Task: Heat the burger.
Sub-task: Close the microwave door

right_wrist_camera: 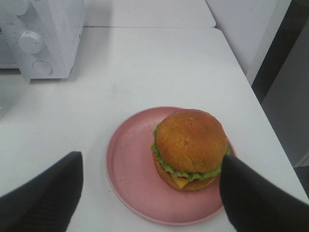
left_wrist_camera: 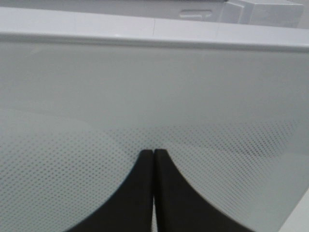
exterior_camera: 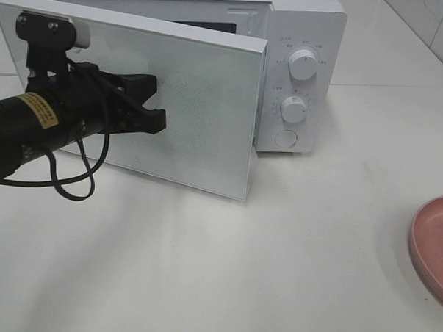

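Note:
The burger (right_wrist_camera: 190, 145), with its golden-brown bun, lettuce and cheese, sits on a round pink plate (right_wrist_camera: 130, 164) in the right wrist view. My right gripper (right_wrist_camera: 149, 195) is open and is held high and back from the plate, not touching the burger. In the exterior high view only the plate's edge (exterior_camera: 435, 245) shows at the far right; the burger is out of view there. My left gripper (exterior_camera: 158, 103) is shut and empty, with its tips against the outer face of the white microwave door (exterior_camera: 202, 114). The left wrist view shows the tips (left_wrist_camera: 153, 159) pressed together on the dotted door glass (left_wrist_camera: 154, 87).
The white microwave (exterior_camera: 303, 67) stands at the back with two knobs and a round button on its right panel; it also shows in the right wrist view (right_wrist_camera: 48, 34). Its door stands partly open, swung toward the front. The table's right edge (right_wrist_camera: 241, 72) runs close to the plate.

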Controlling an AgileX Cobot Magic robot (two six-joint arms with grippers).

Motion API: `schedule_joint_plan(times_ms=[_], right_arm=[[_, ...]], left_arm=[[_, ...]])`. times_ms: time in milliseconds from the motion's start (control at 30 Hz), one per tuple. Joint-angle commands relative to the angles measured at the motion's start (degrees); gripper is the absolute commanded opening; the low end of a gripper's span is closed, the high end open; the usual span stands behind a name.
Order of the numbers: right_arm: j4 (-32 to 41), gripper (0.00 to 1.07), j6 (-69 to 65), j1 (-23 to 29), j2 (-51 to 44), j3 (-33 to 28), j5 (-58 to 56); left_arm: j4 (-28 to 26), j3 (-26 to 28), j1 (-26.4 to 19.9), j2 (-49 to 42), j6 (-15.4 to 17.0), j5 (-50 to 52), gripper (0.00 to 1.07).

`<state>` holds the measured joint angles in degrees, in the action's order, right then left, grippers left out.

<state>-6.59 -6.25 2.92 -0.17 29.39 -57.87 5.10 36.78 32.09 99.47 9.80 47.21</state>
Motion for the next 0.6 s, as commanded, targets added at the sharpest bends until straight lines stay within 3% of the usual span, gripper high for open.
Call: schedule_joint_plan(times_ms=[33, 600], right_arm=[[-0.06, 0.76, 0.46, -0.34, -1.43, -0.11, 0.8], [-0.06, 0.76, 0.46, -0.34, -1.43, -0.11, 0.8]], left_arm=[[-0.46, 3.15, 0.74, 1.38, -0.11, -0.97, 0.0], [-1.38, 15.24, 2.06, 9.34, 0.0, -2.52, 0.0]])
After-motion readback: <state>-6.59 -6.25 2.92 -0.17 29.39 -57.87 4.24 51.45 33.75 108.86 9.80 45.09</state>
